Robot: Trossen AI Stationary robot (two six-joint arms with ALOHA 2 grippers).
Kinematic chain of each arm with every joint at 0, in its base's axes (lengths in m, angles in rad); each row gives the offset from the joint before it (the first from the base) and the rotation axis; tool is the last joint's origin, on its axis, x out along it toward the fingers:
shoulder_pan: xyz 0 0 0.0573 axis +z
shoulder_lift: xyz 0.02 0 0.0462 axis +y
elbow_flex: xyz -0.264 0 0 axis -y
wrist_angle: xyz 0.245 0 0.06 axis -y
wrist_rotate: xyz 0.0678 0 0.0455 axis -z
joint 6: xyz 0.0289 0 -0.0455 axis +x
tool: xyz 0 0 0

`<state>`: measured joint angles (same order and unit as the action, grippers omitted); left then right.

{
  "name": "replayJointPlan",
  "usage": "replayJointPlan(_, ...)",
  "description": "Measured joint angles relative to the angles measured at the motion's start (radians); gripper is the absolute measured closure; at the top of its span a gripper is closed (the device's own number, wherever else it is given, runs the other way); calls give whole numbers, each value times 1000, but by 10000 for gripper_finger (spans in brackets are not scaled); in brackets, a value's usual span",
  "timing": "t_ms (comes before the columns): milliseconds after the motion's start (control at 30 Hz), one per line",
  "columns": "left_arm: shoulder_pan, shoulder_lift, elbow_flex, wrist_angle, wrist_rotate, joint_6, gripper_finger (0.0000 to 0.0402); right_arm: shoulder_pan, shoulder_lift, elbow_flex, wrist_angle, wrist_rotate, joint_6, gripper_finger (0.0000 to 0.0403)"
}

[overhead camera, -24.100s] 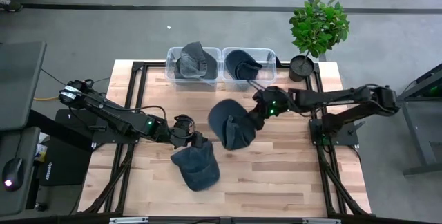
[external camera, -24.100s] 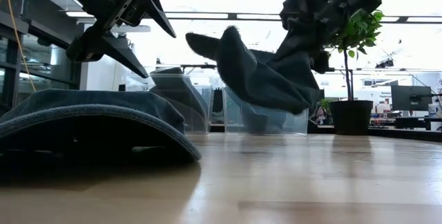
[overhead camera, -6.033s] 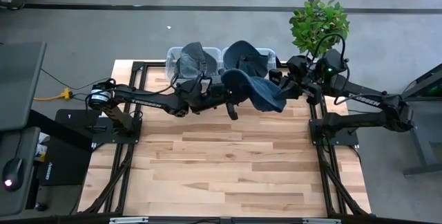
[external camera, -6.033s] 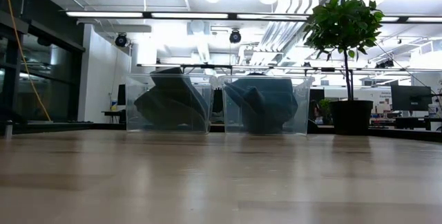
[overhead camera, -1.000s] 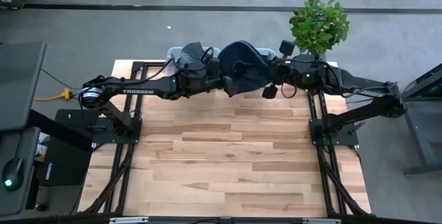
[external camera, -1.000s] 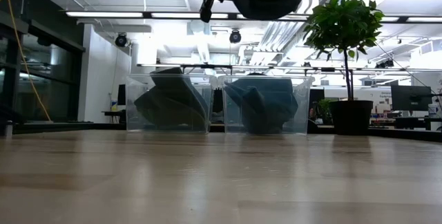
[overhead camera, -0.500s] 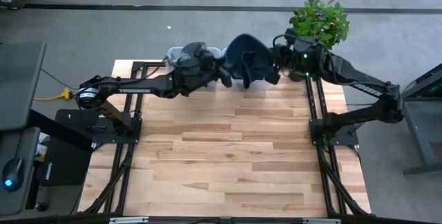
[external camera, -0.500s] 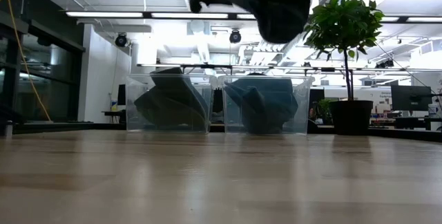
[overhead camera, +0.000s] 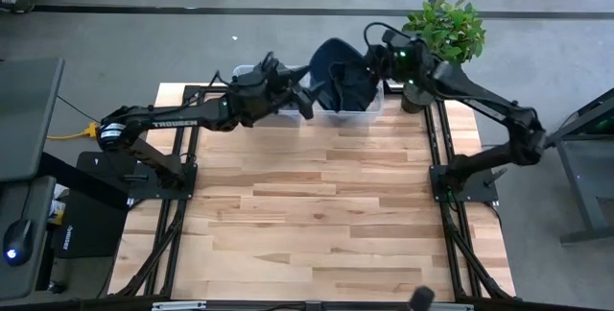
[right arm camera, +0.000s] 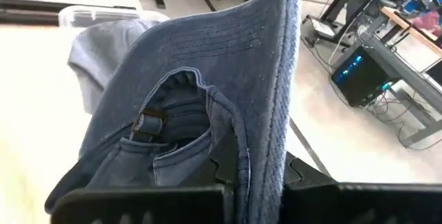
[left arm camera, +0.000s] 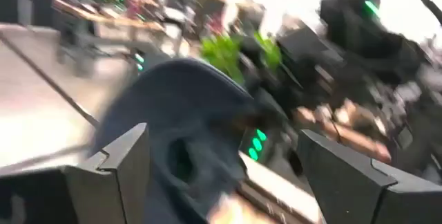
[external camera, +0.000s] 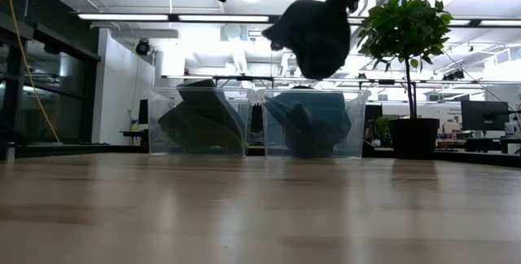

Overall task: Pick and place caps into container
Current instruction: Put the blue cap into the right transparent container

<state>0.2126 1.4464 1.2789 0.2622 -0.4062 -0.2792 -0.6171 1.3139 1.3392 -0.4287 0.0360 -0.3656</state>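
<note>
Two bins filled: grey-blue cap in left bin (external camera: 198, 121), dark cap in right bin (external camera: 313, 124).
High view: last dark cap (overhead camera: 342, 79) hangs over the right bin, right gripper (overhead camera: 372, 69) clamped on it; left gripper (overhead camera: 305, 102) spread, empty, beside.
Low view: dark cap (external camera: 313, 34) above the right bin, long axis near-vertical.
Right wrist view: brim (right arm camera: 269, 79) points away; release remaining.

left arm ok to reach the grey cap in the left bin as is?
Probably yes. The left gripper hangs open above the bins, holding nothing, and the left bin has no lid over the grey cap. The dark cap in the right gripper hangs over the other bin.
</note>
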Motion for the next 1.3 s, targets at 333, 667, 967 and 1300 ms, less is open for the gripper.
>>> replayJointPlan(333, 175, -12, -17, -43, 392, -24, 105, -89, 153, -1, 95, -70, 98, 388)
replayJointPlan(667, 362, -12, -23, 38, 704, -58, 105, -99, 218, 0, 120, -19, 206, 389)
replayJointPlan(967, 453, -12, -23, 44, 865, -81, 105, -82, 286, 0, 61, 30, 292, 389)
replayJointPlan(1300, 508, -12, -23, 51, 982, -119, 105, -71, 272, 1, -56, 111, 344, 389)
